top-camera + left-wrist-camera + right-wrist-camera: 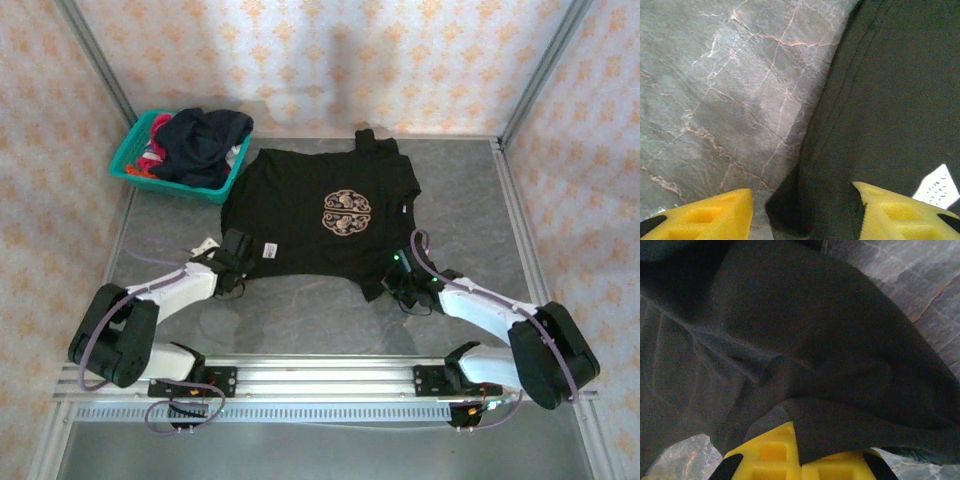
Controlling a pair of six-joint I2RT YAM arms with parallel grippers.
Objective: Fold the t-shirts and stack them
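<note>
Overhead layout with wrist close-ups. From above, the black t-shirt (pixel 320 215) lay spread flat at the centre of the grey marbled table (pixel 470 220), its tan emblem (pixel 346 212) facing up and a small white tag (pixel 266 250) near its near-left corner. At the far-left corner stood the teal basket (pixel 135 170), holding a crumpled dark navy t-shirt (pixel 205 140) over some red-pink cloth (pixel 155 155). The top view placed the left gripper (pixel 235 262) at the shirt's near-left corner and the right gripper (pixel 405 285) at its near-right corner, but was too coarse to tell how the fingers stood. The left wrist camera supplied this detail: the left gripper (pixel 805 220) had its yellow fingers (pixel 705 217) set wide apart, straddling the stitched edge of the black cloth where it met bare table, with the white tag (pixel 938 187) just beside the right-hand finger. The right wrist camera showed the right gripper (pixel 800 452) with its yellow pads (pixel 772 452) drawn together, a fold of the black shirt pinched between them and draped over their tips.
</note>
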